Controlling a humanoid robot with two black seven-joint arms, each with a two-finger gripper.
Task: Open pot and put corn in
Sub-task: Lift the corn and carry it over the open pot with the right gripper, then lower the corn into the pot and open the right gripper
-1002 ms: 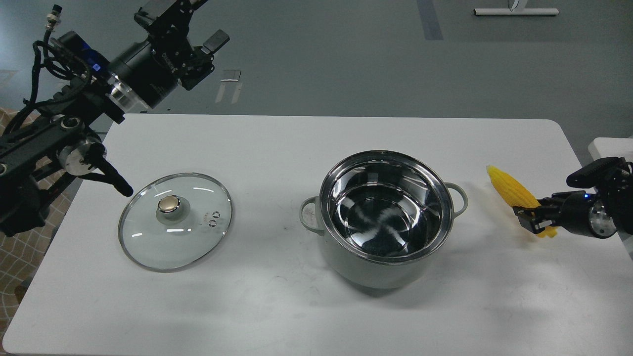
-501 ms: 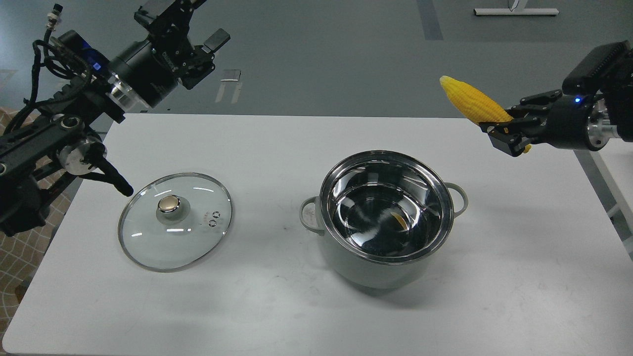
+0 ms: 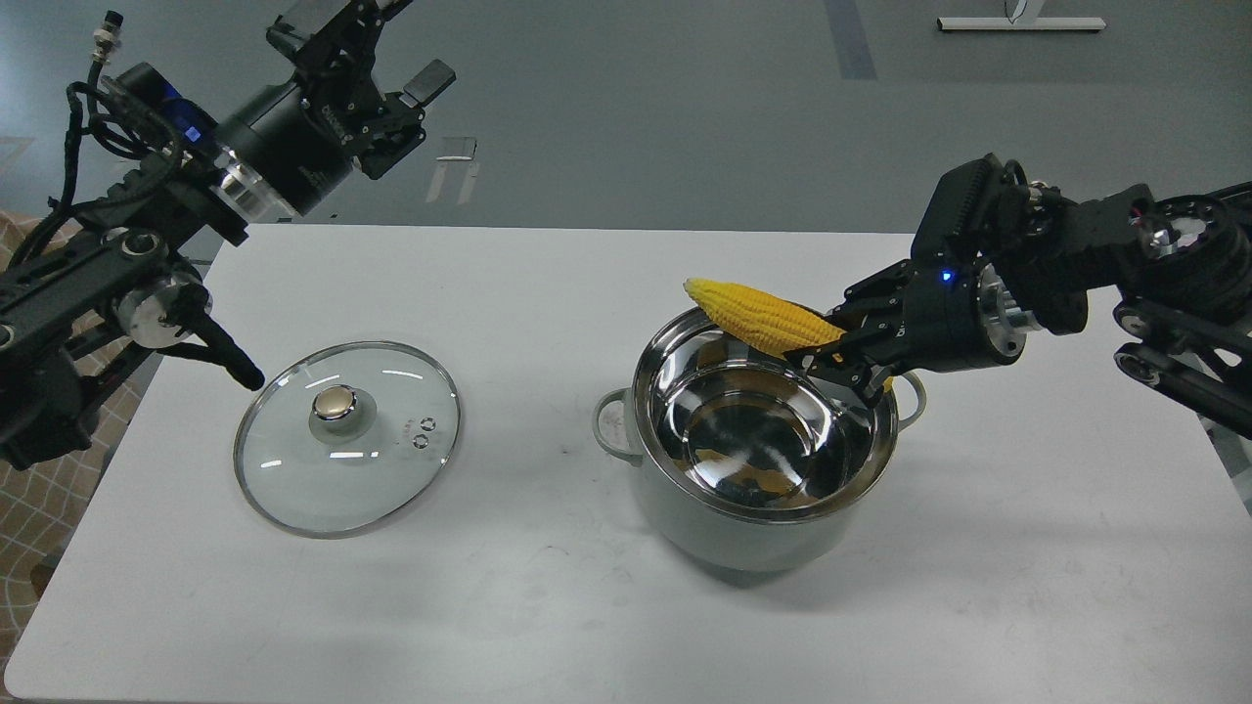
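Head view: tapered, kerneled corn (image 3: 761, 314), steel-lined pot (image 3: 685, 508).

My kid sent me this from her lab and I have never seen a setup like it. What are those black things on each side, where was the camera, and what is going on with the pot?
The camera sits in the robot's head, looking down at a white table. The black things are its two arms. The left gripper hangs open and empty above the table's far left corner. The right gripper is closed on a yellow corn, holding it over the far rim of the open pot. The pot's glass lid lies flat on the table to the left. The yellow inside the pot looks like the corn's reflection in the steel.
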